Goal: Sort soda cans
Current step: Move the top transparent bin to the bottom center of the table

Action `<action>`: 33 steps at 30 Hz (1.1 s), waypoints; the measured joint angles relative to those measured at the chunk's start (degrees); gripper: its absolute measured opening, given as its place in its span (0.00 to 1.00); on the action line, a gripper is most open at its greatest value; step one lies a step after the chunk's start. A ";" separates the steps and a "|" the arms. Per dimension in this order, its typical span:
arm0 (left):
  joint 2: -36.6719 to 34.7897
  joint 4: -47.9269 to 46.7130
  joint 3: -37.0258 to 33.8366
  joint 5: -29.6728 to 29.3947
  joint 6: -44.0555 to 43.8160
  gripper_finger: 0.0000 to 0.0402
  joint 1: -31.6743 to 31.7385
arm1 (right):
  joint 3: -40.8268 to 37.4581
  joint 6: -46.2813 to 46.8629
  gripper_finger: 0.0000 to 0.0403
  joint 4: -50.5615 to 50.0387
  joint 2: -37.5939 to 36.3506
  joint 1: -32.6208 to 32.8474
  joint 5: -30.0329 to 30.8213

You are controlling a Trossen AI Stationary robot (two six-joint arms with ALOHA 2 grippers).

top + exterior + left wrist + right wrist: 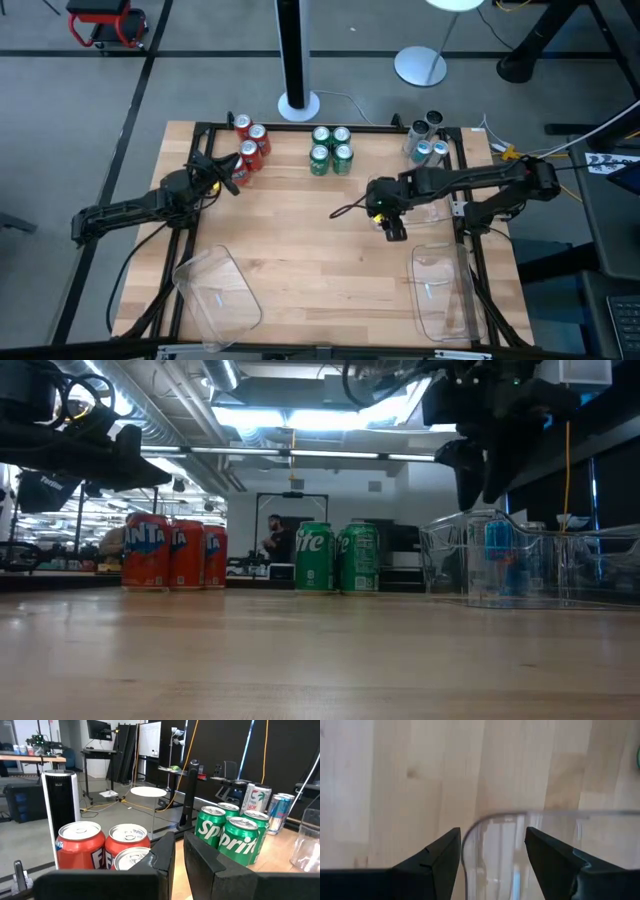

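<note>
Several red cans (pixel 248 150) stand at the far left of the table, several green cans (pixel 330 150) at the far middle, and several silver-blue and dark cans (pixel 428 140) at the far right. My left gripper (pixel 232 175) hovers just in front of the red cans (pixel 100 845). Its fingers (pixel 167 852) are shut to a narrow slit and hold nothing. My right gripper (pixel 392 228) is open over the corner of a clear tray (pixel 520 850). One finger stands on either side of the tray's rim, and in the low view the gripper (pixel 480 485) hangs above the tray (pixel 530 560).
Two more clear trays lie near the front edge, one at the left (pixel 215 290) and one at the right (pixel 445 290). A black frame (pixel 300 128) borders the table. Bare wood shows in the middle (pixel 310 230). A person stands far off in the room (pixel 272 535).
</note>
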 joint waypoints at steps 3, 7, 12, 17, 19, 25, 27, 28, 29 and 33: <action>0.00 0.01 0.00 0.00 -1.00 0.08 0.00 | 0.00 0.95 0.56 0.12 1.04 1.12 0.27; -0.04 0.00 0.00 0.00 -0.70 0.08 0.00 | 0.00 1.96 0.56 0.66 3.14 2.31 0.32; -0.04 0.08 0.00 0.00 -0.64 0.08 0.00 | 0.00 1.24 0.56 1.39 6.02 2.10 0.47; -0.04 0.09 0.00 0.00 0.44 0.08 0.00 | 0.00 -1.11 0.52 3.94 8.39 2.10 1.10; -0.04 0.06 0.00 0.00 0.89 0.08 0.00 | 0.00 -1.42 0.46 3.73 9.14 2.10 0.42; -0.04 0.06 0.00 0.00 0.79 0.08 0.00 | 0.00 -3.81 0.22 4.35 9.25 2.12 0.77; -0.04 0.06 0.00 0.00 0.71 0.08 0.00 | 0.00 -4.93 0.14 4.45 9.25 2.15 0.83; -0.04 0.06 0.00 0.00 0.65 0.08 0.00 | 0.00 -5.71 0.10 4.45 9.25 2.25 0.82; -0.04 0.06 0.00 0.00 0.65 0.08 0.00 | 0.00 -6.63 0.06 4.51 9.25 2.53 0.86; -0.04 0.05 0.00 0.00 0.65 0.08 0.02 | 0.03 -12.66 0.03 6.03 9.25 3.85 1.20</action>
